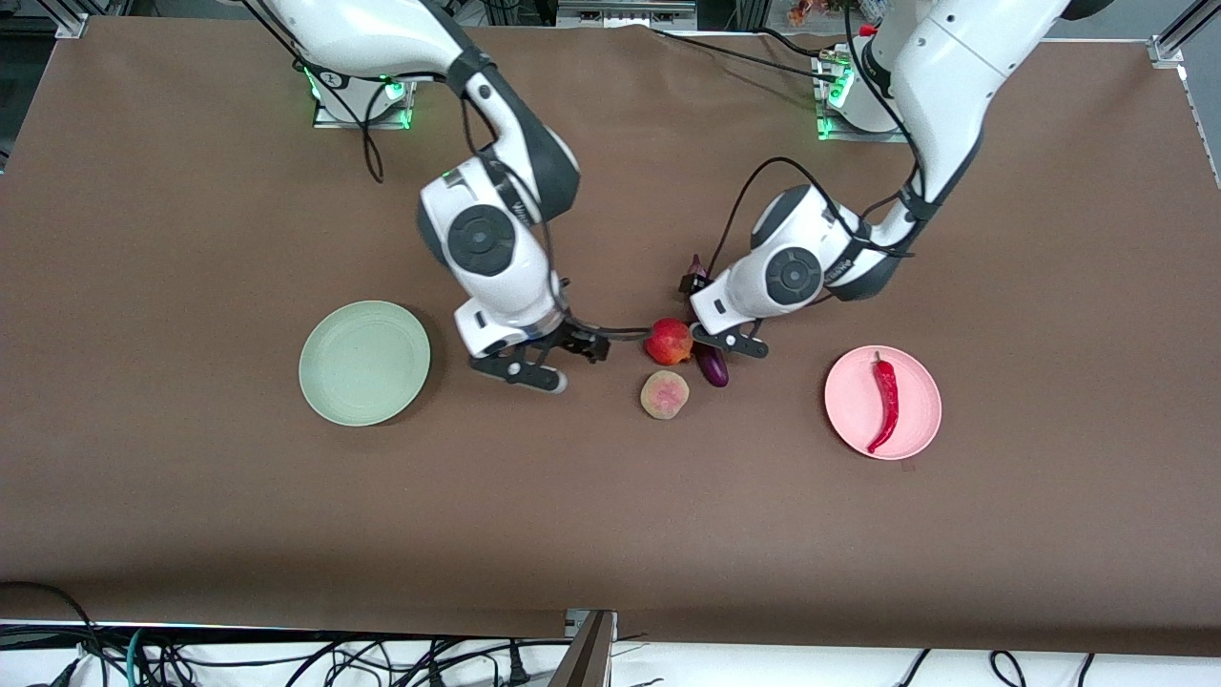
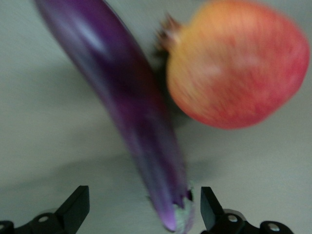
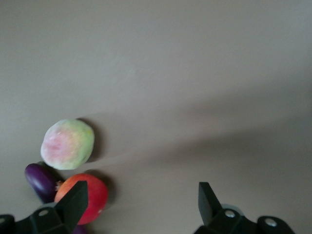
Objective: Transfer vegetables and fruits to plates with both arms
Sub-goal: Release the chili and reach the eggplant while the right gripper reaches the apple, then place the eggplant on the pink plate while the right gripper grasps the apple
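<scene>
The purple eggplant [image 1: 712, 366] lies on the table with the red pomegranate-like fruit [image 1: 670, 341] touching its side. The peach-like fruit [image 1: 665, 394] sits just nearer the camera. The red chili [image 1: 885, 401] lies on the pink plate [image 1: 920, 425]. The pale green plate [image 1: 364, 363] holds nothing. My left gripper [image 1: 727, 345] is open over the eggplant. In the left wrist view its jaws [image 2: 143, 207] straddle the stem end of the eggplant [image 2: 126, 107], beside the pomegranate [image 2: 239, 63]. My right gripper [image 1: 553, 361] is open and empty over bare table, between the green plate and the pomegranate.
The right wrist view shows its open gripper [image 3: 141, 200] over brown cloth, with the peach [image 3: 67, 144], eggplant [image 3: 41, 180] and pomegranate [image 3: 92, 195] off to one side. Brown cloth covers the table [image 1: 610, 534]. Cables lie along the near edge.
</scene>
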Tool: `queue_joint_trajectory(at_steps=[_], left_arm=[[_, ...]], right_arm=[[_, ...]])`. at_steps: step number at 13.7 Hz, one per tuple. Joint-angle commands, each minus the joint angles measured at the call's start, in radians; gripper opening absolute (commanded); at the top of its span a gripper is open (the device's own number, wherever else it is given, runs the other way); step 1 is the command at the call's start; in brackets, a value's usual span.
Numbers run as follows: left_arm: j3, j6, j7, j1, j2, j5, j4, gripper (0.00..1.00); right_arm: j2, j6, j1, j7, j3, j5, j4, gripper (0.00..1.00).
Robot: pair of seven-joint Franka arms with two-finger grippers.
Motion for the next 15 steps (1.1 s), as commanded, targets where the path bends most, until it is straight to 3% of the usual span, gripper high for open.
queue_joint_trajectory(at_steps=[1,2,3,7,10,12,15], left_arm=[[0.01,0.053,-0.046,-0.016,0.022,0.009,-0.014,0.92],[0.01,0.081,-0.049,-0.017,0.027,0.015,-0.015,0.36],[0.011,0.084,-0.049,-0.019,0.026,0.018,-0.014,0.0],[0.022,0.049,-0.045,0.0,0.001,0.047,-0.011,0.0],[0.074,-0.205,-0.043,0.052,-0.115,0.066,0.048,0.0],[0.085,-0.337,-0.034,0.102,-0.134,0.157,0.136,0.0],[0.098,-0.376,0.018,0.168,-0.123,0.254,0.212,0.0]], right_arm=[[0.018,-0.001,-0.001,0.023,-0.013,-0.006,0.038,1.0],[0.018,0.003,0.001,0.031,-0.012,-0.003,0.038,1.0],[0.021,0.005,0.001,0.045,-0.012,-0.003,0.038,1.0],[0.027,0.02,0.002,0.065,-0.012,0.0,0.038,1.0],[0.037,0.054,0.005,0.103,-0.009,0.003,0.04,1.0],[0.056,0.118,0.037,0.16,-0.007,0.003,0.04,1.0],[0.112,0.213,0.134,0.288,-0.013,-0.009,0.049,1.0]])
